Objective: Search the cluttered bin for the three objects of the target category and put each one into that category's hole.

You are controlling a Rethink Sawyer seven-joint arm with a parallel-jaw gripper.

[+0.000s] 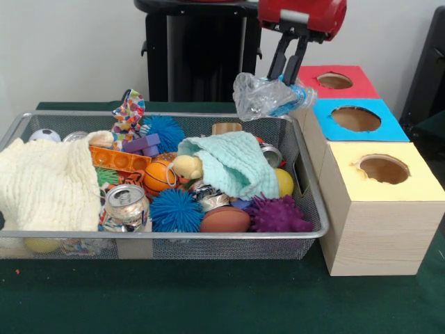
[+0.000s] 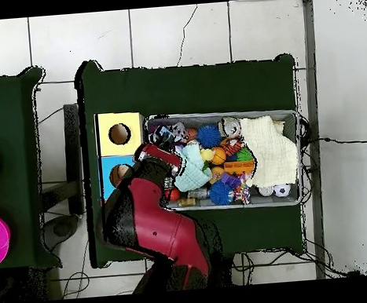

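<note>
the red and black arm [image 2: 156, 219] comes down from the picture's top in the front view, its wrist tilted so the two dark fingers [image 1: 280, 57] slant down toward the bin's far right corner. the gripper [image 1: 281, 80] is closed on a crumpled clear plastic bottle [image 1: 268, 96] with a blue label, holding it in the air above the rim of the bin [image 1: 208, 243], just beside the blue box [image 1: 357, 120]. in the overhead view the arm reaches from the bottom edge up over the end of the bin next to the boxes, hiding the gripper and bottle beneath it.

three boxes stand in a row beside the bin, each with a round hole on top: a red box [image 1: 336, 81] farthest, the blue one in the middle, and a yellow box [image 1: 384, 170] nearest the camera.

inside the wire mesh bin lie a cream cloth [image 1: 45, 184], a mint cloth [image 1: 233, 163], a dented can [image 1: 127, 204], a second can [image 1: 271, 154] by the right wall, two blue spiky balls [image 1: 176, 210], a purple spiky ball [image 1: 278, 214], an orange ball [image 1: 160, 176], a brown ball [image 1: 224, 220], a yellow ball [image 1: 284, 182] and an orange block [image 1: 118, 160]. printing on the cans and the bottle's label is too small to read.
</note>
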